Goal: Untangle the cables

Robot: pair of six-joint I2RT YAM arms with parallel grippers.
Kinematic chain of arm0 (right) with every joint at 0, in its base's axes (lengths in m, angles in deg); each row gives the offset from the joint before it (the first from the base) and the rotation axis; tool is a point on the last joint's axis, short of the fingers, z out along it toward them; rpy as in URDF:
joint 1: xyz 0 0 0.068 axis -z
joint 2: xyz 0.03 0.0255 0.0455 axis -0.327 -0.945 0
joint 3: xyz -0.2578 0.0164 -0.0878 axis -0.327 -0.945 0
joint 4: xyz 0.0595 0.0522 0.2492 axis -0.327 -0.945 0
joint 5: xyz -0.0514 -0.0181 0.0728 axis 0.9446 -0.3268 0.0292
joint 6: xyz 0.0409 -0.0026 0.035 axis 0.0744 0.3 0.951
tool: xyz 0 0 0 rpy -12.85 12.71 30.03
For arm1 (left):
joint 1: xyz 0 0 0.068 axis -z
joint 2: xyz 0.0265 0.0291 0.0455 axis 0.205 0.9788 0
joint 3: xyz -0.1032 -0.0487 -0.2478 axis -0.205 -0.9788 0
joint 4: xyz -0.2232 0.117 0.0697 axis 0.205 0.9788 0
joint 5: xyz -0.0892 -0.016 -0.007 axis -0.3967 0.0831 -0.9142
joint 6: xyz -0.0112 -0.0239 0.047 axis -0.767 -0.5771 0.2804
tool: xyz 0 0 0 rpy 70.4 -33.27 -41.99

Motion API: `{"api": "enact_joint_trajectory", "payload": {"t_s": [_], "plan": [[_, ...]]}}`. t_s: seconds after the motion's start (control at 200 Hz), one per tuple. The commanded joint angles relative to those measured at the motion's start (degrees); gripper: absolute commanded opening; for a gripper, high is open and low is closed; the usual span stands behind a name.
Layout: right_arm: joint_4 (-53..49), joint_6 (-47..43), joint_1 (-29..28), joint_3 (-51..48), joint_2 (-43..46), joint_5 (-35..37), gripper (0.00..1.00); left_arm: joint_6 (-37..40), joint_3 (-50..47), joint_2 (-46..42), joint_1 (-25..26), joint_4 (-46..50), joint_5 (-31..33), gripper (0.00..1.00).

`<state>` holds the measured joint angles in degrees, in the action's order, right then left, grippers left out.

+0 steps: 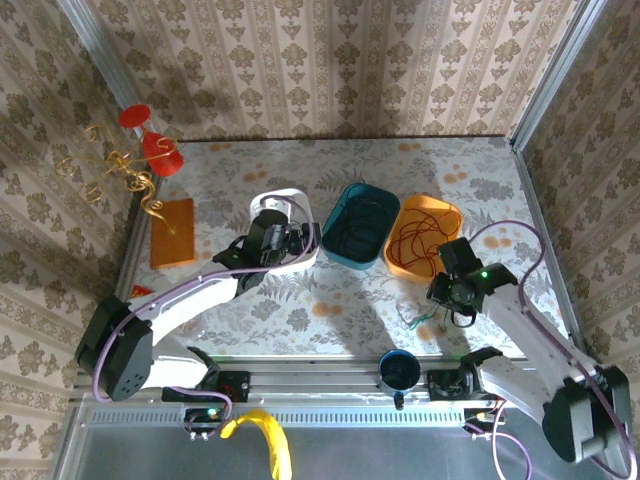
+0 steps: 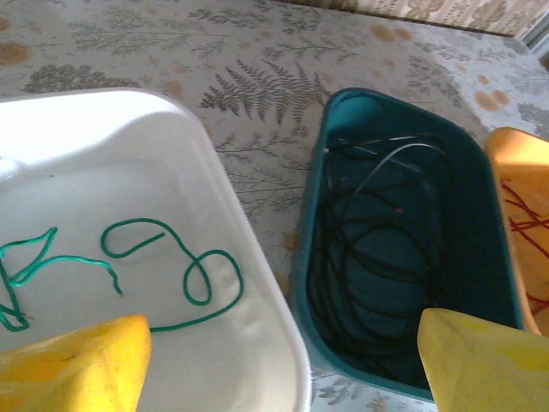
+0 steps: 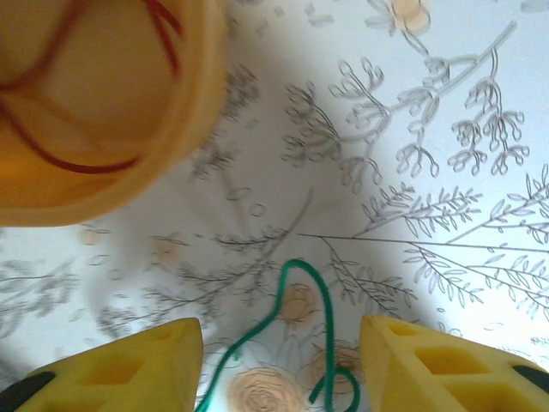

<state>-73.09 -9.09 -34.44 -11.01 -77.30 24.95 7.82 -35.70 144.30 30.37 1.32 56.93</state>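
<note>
Right claw [image 3: 281, 335] half open, empty, green cable [image 3: 300, 264] between its fingers at bottom centre. Risks closing beside the thin loop, or dragging it against orange bin [image 3: 171, 146], upper left.

My left arm [image 1: 190, 298] is made of smooth white plastic shells joined by black cylindrical joint housings. A thin lilac-purple cable [image 1: 150, 303] runs along it from the black base. My right arm [image 1: 530, 335] is the same white and black, with a second lilac-purple lead [image 1: 515, 223] and a small green light [image 1: 484, 272] glowing on its black wrist. The left gripper [image 2: 285, 319] has blunt, matte yellow wedge-shaped fingers [image 2: 73, 365]. The right gripper [image 3: 281, 322] has matching yellow plastic pads [image 3: 446, 365] with rectangular recesses moulded into them and black parts at the outer corners.
</note>
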Motion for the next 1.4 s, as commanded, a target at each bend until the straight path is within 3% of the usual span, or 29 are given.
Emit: {"api": "enact_joint_trajectory", "payload": {"t_s": [0.0, 0.1, 0.25, 0.495, 0.625, 0.82, 0.955, 1.055, 1.185, 1.395], "plan": [[-2.7, -1.1, 1.4, 0.6, -3.9, -1.3, 0.51, 0.0, -0.2, -1.9, 1.0, -0.7, 4.8, 0.82], [-1.4, -1.9, 2.9, -0.2, -5.5, -3.3, 0.45, -1.1, -1.5, -3.0, 1.3, -0.8, 6.2, 0.82], [-0.4, -2.4, 3.8, -0.4, -7.8, -4.8, 0.23, -1.8, -3.0, -5.1, 1.3, 0.1, 8.7, 0.82], [1.6, -3.4, 6.0, -1.5, -10.2, -7.9, 0.0, -2.3, -4.7, -8.4, 1.1, 1.7, 11.2, 0.82], [2.3, -4.9, 5.8, -1.4, -7.3, -11.0, 0.0, -3.5, -5.7, -9.6, 1.0, 2.8, 12.4, 0.82], [9.2, -5.7, 3.1, -0.8, 0.1, -27.6, 0.0, -6.8, -7.5, -10.6, 0.2, 4.9, 15.7, 0.83], [21.2, 0.5, -2.0, 1.3, 3.1, -27.5, 0.0, -8.4, -7.9, -11.6, -0.2, 7.2, 18.5, 0.83], [27.3, 1.7, -7.3, 6.7, -3.6, -24.6, 0.0, -10.2, -7.6, -12.8, -0.2, 11.0, 22.2, 0.83], [28.2, -0.8, -13.9, 19.9, -19.3, -21.8, 0.0, -13.8, -7.2, -14.9, -0.5, 17.6, 27.3, 0.83], [29.6, -2.5, -18.7, 42.0, -41.5, -21.8, 0.0, -18.8, -6.3, -17.6, -1.3, 29.9, 31.9, 0.83]]}}
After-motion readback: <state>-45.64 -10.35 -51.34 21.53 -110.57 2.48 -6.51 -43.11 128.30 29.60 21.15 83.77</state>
